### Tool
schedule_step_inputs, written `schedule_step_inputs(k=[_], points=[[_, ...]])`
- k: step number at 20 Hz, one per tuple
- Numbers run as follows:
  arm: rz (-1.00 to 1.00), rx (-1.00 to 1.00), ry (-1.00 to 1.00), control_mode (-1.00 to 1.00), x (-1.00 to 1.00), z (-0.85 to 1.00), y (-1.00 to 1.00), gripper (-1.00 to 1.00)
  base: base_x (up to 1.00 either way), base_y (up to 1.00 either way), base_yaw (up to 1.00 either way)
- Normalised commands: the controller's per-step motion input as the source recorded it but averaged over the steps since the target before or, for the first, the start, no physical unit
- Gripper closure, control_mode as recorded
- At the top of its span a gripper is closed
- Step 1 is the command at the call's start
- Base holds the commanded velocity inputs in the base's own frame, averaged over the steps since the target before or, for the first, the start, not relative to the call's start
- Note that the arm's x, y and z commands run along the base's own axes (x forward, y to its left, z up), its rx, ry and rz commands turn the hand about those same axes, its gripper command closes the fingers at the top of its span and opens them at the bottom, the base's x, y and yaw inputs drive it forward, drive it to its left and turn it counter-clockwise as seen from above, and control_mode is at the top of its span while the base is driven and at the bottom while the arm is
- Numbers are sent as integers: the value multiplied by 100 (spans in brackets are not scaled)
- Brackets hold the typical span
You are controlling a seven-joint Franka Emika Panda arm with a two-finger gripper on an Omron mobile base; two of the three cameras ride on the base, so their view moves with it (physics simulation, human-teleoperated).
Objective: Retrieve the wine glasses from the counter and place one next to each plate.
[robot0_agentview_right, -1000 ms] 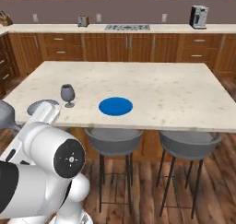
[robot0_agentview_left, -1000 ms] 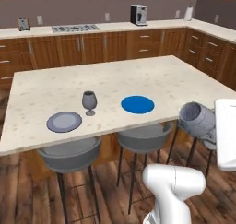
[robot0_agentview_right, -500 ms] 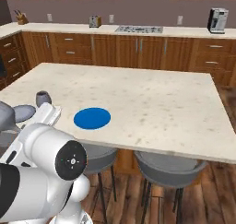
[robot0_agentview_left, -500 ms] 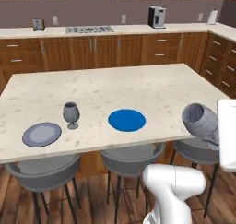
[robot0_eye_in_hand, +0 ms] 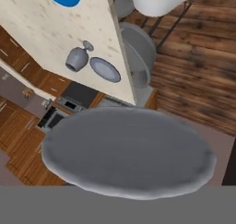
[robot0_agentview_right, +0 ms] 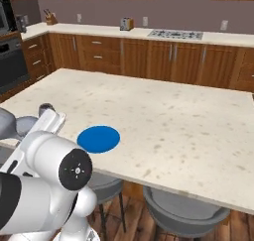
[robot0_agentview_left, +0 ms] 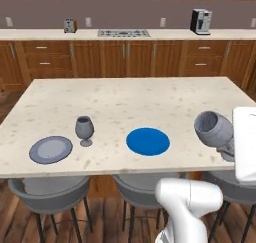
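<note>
1. The claw [robot0_agentview_left: 229, 149] sits at the right edge of the left base view, closed on the stem of a wine glass [robot0_agentview_left: 214, 129]; the fingertips themselves are hidden behind the glass and the white hand
2. The held glass lies tilted on its side, its open bowl turned toward the tabletop [robot0_agentview_left: 125, 99], held up in front of the slab, which runs on behind and past it
3. In the hand view the round foot of the glass [robot0_eye_in_hand: 126, 151] lies broad across the lower frame, right in front of the camera
4. The blue plate [robot0_agentview_left: 147, 141] lies flat near the front edge of the tabletop, left of the held glass and well apart from it
5. A second wine glass [robot0_agentview_left: 84, 130], dark grey, stands upright on the tabletop left of the blue plate
6. The grey plate [robot0_agentview_left: 50, 149] lies just beside that standing glass, on its left, close but not touching
7. Grey stools [robot0_agentview_left: 47, 193] stand tucked under the front edge of the tabletop
8. The long counter [robot0_agentview_left: 125, 34] runs along the back wall, well behind the tabletop, over brown drawers
</note>
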Motion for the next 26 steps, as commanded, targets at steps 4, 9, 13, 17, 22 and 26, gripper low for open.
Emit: schedule_step_inputs(k=[4, 9, 13, 17, 22, 26], points=[[0, 0, 0, 100, 0, 0, 0, 100, 2, -94, 8], [0, 0, 0, 100, 0, 0, 0, 100, 39, -13, -11], [0, 0, 0, 100, 0, 0, 0, 100, 92, 3, -9], [0, 0, 0, 100, 0, 0, 0, 100, 73, 0, -33], [0, 0, 0, 100, 0, 0, 0, 100, 62, 0, -52], [0, 0, 0, 100, 0, 0, 0, 100, 42, -1, -44]])
